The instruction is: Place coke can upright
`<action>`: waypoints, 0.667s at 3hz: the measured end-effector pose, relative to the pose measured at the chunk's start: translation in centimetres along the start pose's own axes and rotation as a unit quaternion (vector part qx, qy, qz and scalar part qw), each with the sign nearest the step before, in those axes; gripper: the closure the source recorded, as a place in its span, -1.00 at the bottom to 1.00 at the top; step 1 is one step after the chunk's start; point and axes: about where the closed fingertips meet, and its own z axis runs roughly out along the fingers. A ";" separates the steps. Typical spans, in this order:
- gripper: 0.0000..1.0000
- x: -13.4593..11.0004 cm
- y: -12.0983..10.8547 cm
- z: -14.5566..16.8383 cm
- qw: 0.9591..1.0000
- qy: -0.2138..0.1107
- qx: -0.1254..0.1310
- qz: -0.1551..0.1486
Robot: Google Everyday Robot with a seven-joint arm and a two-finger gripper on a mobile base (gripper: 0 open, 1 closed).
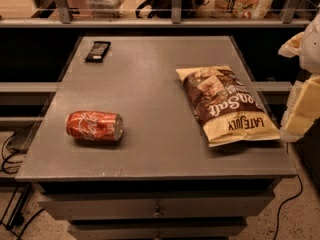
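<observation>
My arm [312, 43] comes in at the far right edge of the view, only partly visible, its pale upper segment held high and cut off by the frame. Below it my gripper [301, 111] hangs in the air as a cream-coloured block, angled down and to the left, much of it also outside the view.
</observation>
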 end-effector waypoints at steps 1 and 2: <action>-1.00 0.0 0.0 0.0 1.000 0.000 0.000 0.000; -1.00 -0.6 0.1 -0.1 1.000 -0.009 -0.001 -0.006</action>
